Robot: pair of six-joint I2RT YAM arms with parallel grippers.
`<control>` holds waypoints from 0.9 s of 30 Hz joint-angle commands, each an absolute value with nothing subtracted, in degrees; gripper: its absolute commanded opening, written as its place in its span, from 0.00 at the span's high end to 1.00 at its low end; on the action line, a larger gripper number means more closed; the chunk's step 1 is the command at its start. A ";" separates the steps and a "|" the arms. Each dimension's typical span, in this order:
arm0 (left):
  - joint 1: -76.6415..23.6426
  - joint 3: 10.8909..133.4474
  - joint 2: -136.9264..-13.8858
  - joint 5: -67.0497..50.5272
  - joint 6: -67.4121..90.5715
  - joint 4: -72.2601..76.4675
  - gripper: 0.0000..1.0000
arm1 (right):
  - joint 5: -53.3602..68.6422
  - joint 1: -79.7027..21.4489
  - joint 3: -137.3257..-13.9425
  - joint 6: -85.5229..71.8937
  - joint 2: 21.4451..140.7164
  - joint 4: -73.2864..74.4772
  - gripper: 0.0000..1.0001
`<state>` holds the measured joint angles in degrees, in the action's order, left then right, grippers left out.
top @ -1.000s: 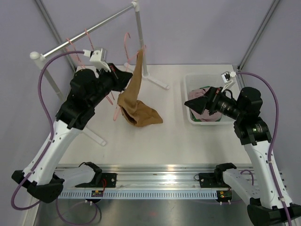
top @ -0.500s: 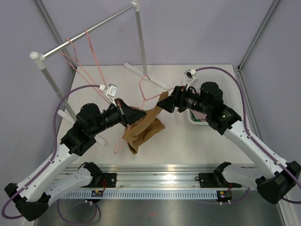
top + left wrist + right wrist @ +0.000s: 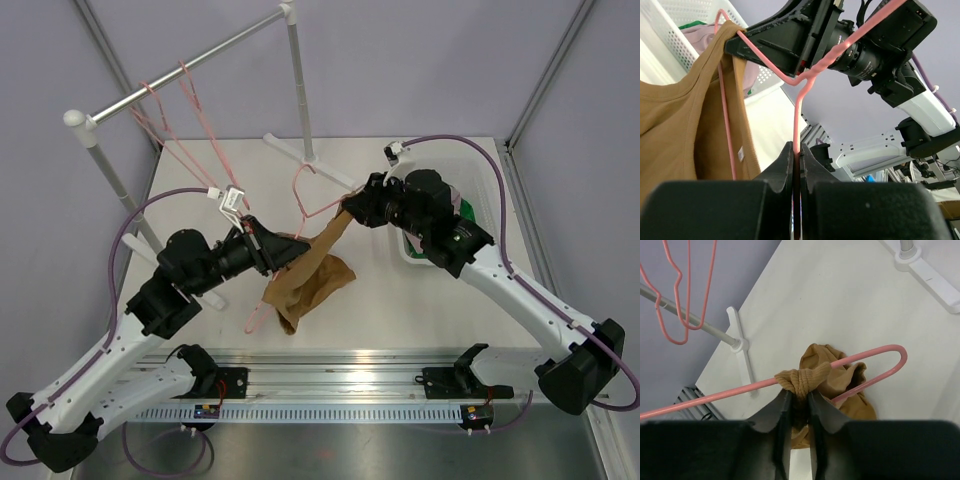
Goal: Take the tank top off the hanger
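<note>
A tan tank top [image 3: 305,275] hangs from a pink wire hanger [image 3: 303,196] above the table's middle, its lower part bunched on the table. My left gripper [image 3: 268,248] is shut on the hanger's wire [image 3: 799,100], which runs up between its jaws [image 3: 799,155]. My right gripper [image 3: 352,205] is closing on the tank top's ribbed strap [image 3: 807,377], right where it wraps the hanger's arm [image 3: 865,356]. The left wrist view shows the garment [image 3: 675,115] draped at left, with the right gripper's fingers [image 3: 740,42] at the strap.
A white basket [image 3: 484,203] holding clothes stands at the right, behind the right arm. A garment rack's rod [image 3: 190,65] crosses the back left with spare pink hangers [image 3: 185,110] on it. Its feet [image 3: 310,157] rest on the table.
The left arm has brought the hanger and tank top down from the rack to mid-table. The right arm swung over from the basket, and its jaws are closing on the strap.
</note>
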<state>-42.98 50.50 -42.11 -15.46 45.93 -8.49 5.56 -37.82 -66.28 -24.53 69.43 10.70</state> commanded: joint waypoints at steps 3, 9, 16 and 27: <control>-43.42 51.50 -40.69 -12.13 45.18 -8.16 1.00 | 0.36 -38.23 -68.38 -21.89 69.52 10.10 1.00; -43.42 51.59 -38.94 -9.23 42.46 -12.56 1.00 | -7.88 -38.14 -68.99 -18.56 68.73 13.87 1.00; -43.42 52.21 -37.80 -20.48 38.06 -14.32 1.00 | -14.77 -30.51 -74.09 -15.29 74.78 21.44 1.00; -43.42 56.87 -37.00 -17.33 34.98 -5.30 1.00 | 8.02 -26.63 -72.79 -20.10 71.82 20.32 1.00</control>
